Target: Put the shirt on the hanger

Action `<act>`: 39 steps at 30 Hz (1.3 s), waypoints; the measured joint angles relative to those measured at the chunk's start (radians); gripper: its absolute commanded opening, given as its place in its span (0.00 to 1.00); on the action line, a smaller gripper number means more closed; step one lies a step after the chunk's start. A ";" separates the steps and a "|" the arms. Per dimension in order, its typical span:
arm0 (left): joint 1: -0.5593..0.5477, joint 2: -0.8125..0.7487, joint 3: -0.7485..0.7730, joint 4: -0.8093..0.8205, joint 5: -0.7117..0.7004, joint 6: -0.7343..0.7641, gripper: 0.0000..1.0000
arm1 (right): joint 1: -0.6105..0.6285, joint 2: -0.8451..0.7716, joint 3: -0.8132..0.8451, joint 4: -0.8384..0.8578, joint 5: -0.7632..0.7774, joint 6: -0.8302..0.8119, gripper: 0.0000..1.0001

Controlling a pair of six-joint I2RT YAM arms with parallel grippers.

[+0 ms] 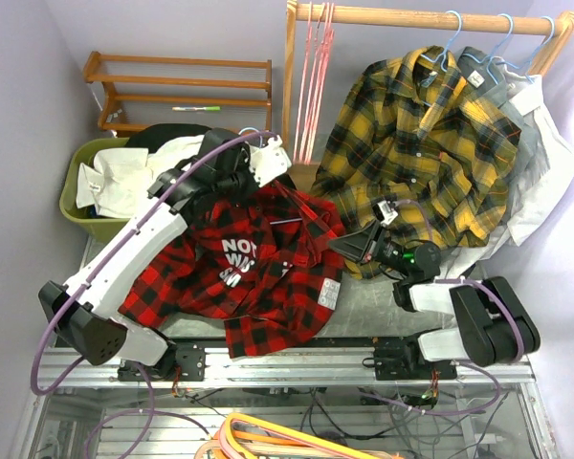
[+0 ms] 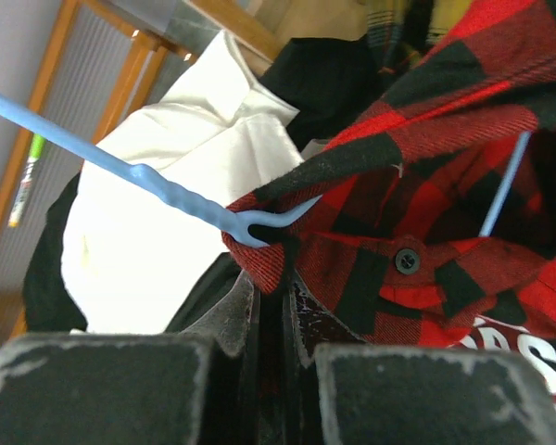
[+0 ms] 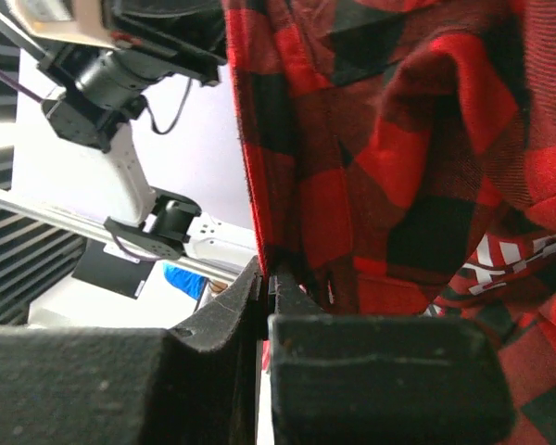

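Cloth of the red-and-black plaid flannel shirt (image 1: 268,296) reaches the near edge of the grey metal table (image 1: 383,298), white block letters facing up, between the two arms. On the right side, the right pincer (image 3: 267,278) is pressed together on an edge of the shirt, and the plaid rises straight up from its tips. Farther back and left, the left pincer (image 2: 271,292) pinches a fold at the collar, holding that end raised. The thin light-blue wire hanger (image 2: 167,190) sits just above those tips, its neck entering the collar and one wire running under the cloth. Beyond, a green bin (image 1: 72,196) of pale clothes stands far left, and a yellow-and-black plaid shirt (image 1: 411,143) hangs from a wooden rail (image 1: 411,16) far right.
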 measured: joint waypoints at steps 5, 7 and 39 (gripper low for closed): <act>0.037 -0.005 0.042 -0.108 0.224 0.036 0.07 | -0.004 0.093 0.009 0.016 -0.047 -0.011 0.95; 0.046 -0.011 0.055 -0.152 0.298 0.066 0.07 | -0.005 0.103 0.026 0.013 -0.070 -0.036 1.00; 0.135 -0.039 0.147 -0.469 0.610 0.401 0.07 | 0.219 -0.433 0.470 -1.455 0.190 -1.111 0.88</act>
